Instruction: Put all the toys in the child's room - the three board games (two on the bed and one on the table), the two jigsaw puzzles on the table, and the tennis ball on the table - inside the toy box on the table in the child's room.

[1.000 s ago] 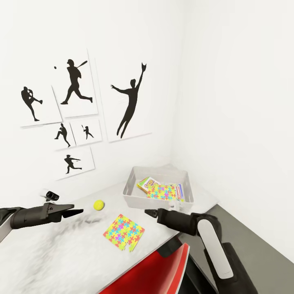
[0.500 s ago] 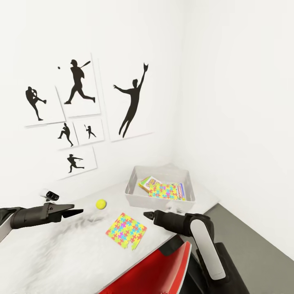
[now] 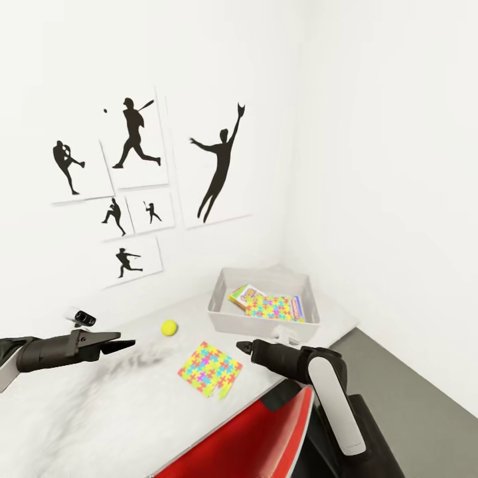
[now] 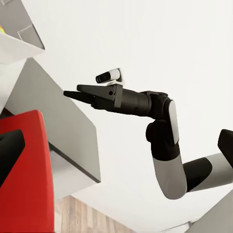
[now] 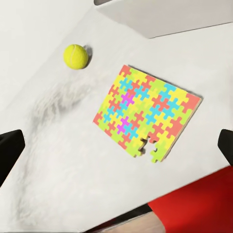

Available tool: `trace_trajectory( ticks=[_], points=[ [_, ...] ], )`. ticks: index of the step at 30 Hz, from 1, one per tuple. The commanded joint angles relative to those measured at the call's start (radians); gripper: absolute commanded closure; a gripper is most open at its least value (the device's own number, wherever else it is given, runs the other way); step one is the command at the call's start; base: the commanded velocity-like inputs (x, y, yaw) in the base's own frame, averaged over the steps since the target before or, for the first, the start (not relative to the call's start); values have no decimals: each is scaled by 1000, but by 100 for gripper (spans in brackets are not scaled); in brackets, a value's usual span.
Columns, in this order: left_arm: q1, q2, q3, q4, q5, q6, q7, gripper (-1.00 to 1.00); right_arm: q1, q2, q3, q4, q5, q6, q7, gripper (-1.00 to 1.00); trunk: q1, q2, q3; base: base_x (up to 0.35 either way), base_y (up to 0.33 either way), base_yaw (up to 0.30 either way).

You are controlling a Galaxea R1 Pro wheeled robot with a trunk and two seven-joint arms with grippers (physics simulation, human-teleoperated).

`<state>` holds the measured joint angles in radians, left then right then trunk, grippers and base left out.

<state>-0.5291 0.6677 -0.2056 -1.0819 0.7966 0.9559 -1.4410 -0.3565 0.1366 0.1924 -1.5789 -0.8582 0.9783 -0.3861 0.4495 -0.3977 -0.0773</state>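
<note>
The light-grey toy box (image 3: 219,312) stands on the table (image 3: 99,411) in the room's corner. In it lie a Skip-Bo board game (image 3: 243,294), a jigsaw puzzle (image 3: 271,307) and the edge of another board game (image 3: 297,307). The tennis ball (image 3: 169,326) (image 5: 76,56) rests on the table left of the box. A second jigsaw puzzle (image 3: 210,369) (image 5: 148,114) lies flat near the table's front edge, with a loose piece at its corner. My right gripper (image 3: 242,346) (image 5: 116,145) is open, above the table between this puzzle and the box. My left gripper (image 3: 126,344) is open and empty, left of the ball.
White walls meet behind the toy box; the left one carries baseball silhouette posters (image 3: 136,136). A red seat (image 3: 265,438) presses against the table's front edge under my right arm. The lower dark grey table section (image 3: 398,378) runs along the right wall.
The head view has turned slightly, shifting everything right and up in the picture. My right forearm has swung inward a little. Both grippers stay open and empty.
</note>
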Motion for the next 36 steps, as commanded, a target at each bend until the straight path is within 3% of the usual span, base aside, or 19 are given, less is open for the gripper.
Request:
trace_trajectory(
  ticks=[1,26,36],
  points=[
    [-2,1,-4,0,4,10,-2,-100,-1,0,0,-1,-10,2,-11,-100,0,-2,-2,-82,1,130],
    [-2,1,-3,0,4,11,-2,-100,-1,1,2,0,-12,2,-12,-100,0,-2,-1,-60,0,30],
    [-2,1,-3,0,4,10,-2,-100,-1,1,2,0,-12,2,-13,-100,0,-2,-1,-1,0,228]
  ],
)
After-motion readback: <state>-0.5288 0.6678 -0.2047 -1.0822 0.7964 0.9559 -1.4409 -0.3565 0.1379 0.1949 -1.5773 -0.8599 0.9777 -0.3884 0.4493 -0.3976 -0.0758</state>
